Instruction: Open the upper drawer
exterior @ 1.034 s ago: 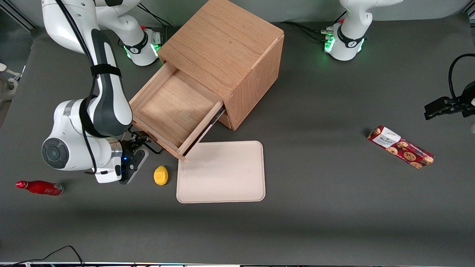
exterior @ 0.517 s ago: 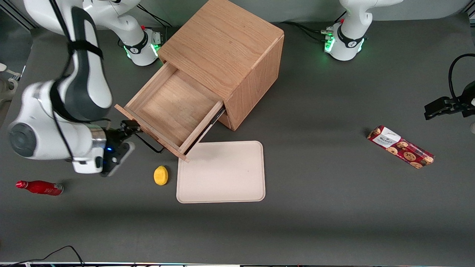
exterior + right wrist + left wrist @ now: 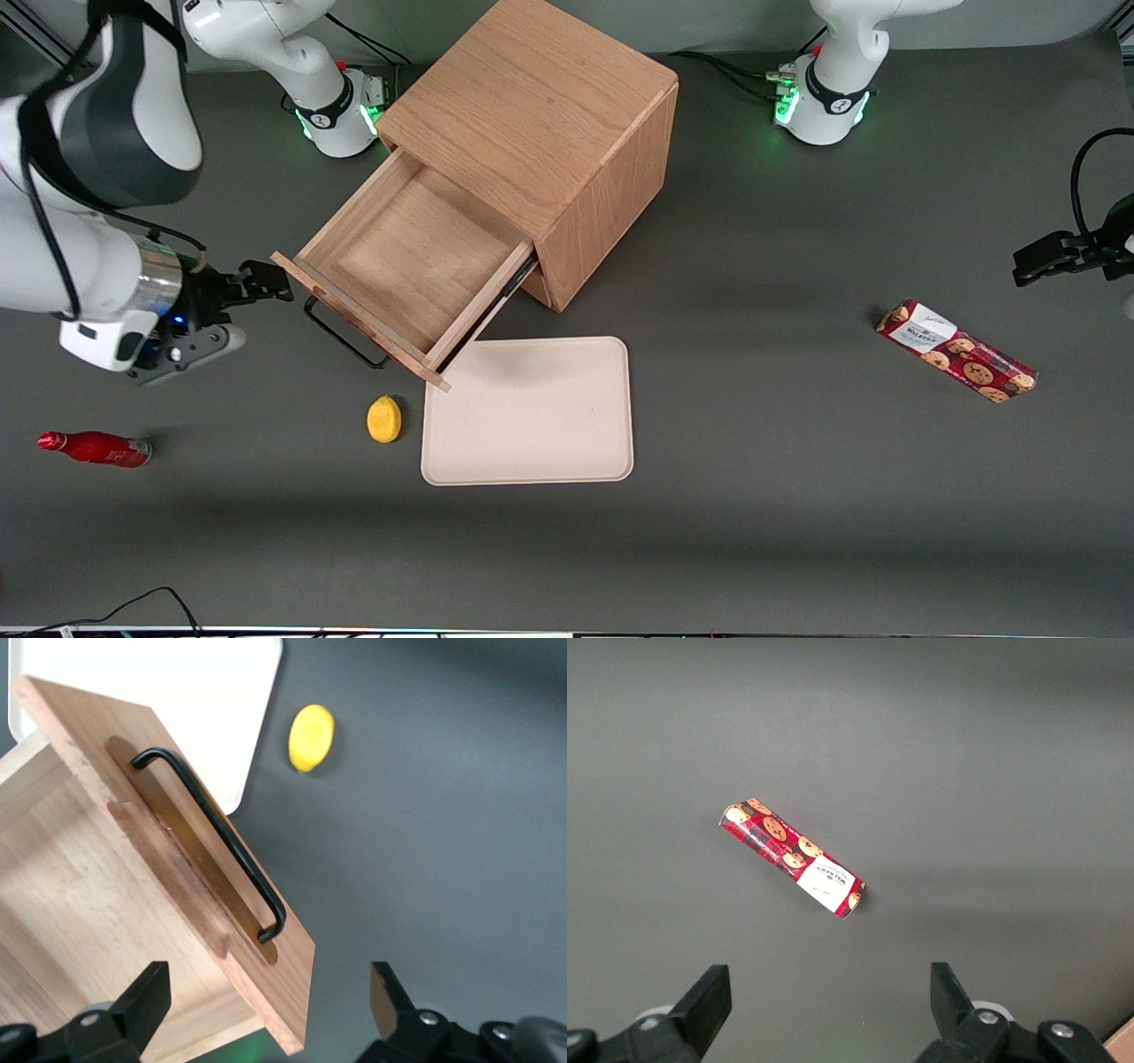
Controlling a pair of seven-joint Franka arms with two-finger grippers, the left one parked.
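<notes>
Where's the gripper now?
The gripper hangs open just off the upper drawer front's corner, clear of the handle, toward the working arm's end.

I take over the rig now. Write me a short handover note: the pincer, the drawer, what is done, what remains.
Pincer: open, holding nothing, beside the corner of the drawer front, clear of the handle.
Upper drawer: pulled well out of the cabinet, nothing inside.
Done: the drawer is open.
Left: probably only to move the arm away. A lemon and a tray lie in front of the drawer.
</notes>
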